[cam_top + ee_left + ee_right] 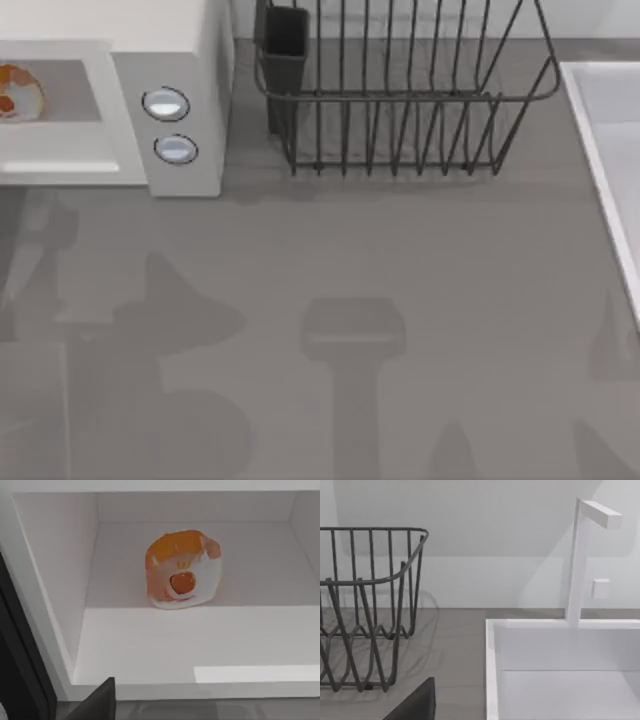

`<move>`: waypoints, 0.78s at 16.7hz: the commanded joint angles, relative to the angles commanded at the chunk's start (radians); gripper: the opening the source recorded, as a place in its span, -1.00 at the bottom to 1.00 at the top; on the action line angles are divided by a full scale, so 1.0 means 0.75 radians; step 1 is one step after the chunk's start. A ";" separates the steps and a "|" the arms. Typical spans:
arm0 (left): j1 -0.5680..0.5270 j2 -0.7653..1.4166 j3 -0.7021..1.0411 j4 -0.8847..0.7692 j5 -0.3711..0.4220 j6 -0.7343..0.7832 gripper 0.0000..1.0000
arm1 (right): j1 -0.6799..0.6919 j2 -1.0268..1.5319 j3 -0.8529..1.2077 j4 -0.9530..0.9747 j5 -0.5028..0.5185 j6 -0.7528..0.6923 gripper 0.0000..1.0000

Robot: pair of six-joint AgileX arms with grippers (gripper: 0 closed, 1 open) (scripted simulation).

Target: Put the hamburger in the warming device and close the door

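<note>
Left wrist view showed the hamburger resting inside the warming device — on its cavity floor, toward the back; whether either arm's fingers were wide or narrow could not be told.

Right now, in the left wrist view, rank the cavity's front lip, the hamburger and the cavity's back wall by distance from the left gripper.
1. Front lip, just ahead of the left gripper.
2. Hamburger, mid-floor inside the warming device.
3. Back wall, behind the hamburger.
</note>
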 joint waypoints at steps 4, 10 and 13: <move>-0.001 0.001 0.000 0.000 0.000 0.000 1.00 | 0.000 0.000 0.000 0.000 0.000 0.000 1.00; -0.044 -0.214 -0.086 -0.059 -0.051 -0.022 1.00 | 0.000 0.000 0.000 0.000 0.000 0.000 1.00; -0.099 -0.493 -0.193 -0.134 -0.113 -0.049 1.00 | 0.000 0.000 0.000 0.000 0.000 0.000 1.00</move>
